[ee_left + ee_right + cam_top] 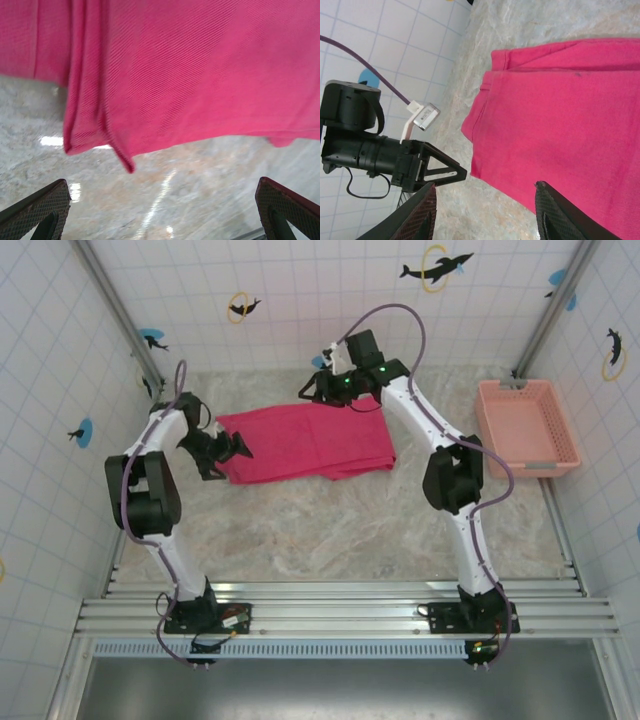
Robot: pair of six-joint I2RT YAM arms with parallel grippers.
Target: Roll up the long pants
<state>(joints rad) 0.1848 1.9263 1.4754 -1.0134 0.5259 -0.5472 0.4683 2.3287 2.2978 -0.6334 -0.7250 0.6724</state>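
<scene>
**Tools.** The left tool (160, 222) is spread wide, holding nothing. Its dark cross-hatched pads (40, 210) flank bare bench (175, 190) just short of the cloth edge. The right tool (482, 220) is about half open and empty. One finger is over the cloth and the other over the bench beside it.

**Task item.** The long pants (200, 75) lie folded flat on the far half of the bench, between the two tools and well apart from the pale pink plastic basket (515, 387) at the right.

**Hazards, as judged.**
- The end nearest the left tool shows several stacked layers and a drooping corner. A pinch that takes the top layer alone would peel the stack apart rather than start a roll.
- The bench is glossy, marbled and hard. The cloth may skid ahead of the tool rather than turn over.
- Both tools work the same cloth, so a careless approach risks contact.
- Uneven pull from the two sides would skew the roll.

**Materials.** The pants are bright pink-red, soft, with a fine diagonal rib, hemmed edges and limp folds. The basket is rigid and slatted.
</scene>
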